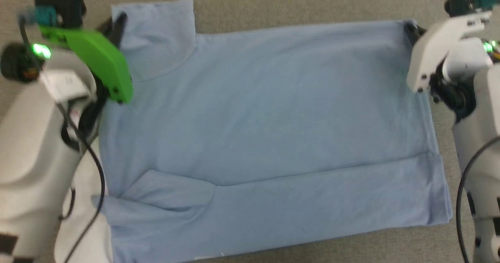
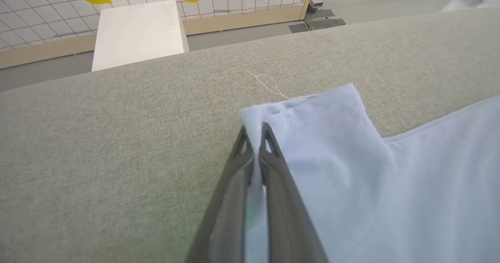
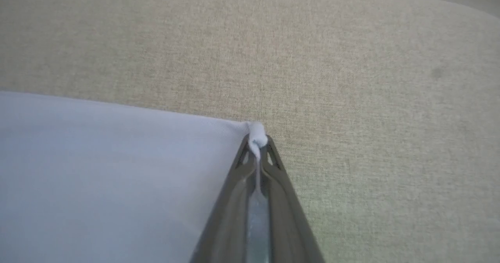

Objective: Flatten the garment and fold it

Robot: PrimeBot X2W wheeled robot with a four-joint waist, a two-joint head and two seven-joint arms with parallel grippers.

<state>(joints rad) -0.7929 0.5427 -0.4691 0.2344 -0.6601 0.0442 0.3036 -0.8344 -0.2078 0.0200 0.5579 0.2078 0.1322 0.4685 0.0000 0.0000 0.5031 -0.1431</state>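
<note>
On the beige cloth-covered desk the light-blue shirt lies spread flat mid-view, the left jaws closed tight on its sleeve hem at ten o'clock, the right jaws closed on its corner at two o'clock.

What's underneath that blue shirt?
A beige cloth surface shows all round the shirt, so it likely runs beneath. The shirt covers whatever else might lie there, and its folded near edge hides its own lower layer.
</note>
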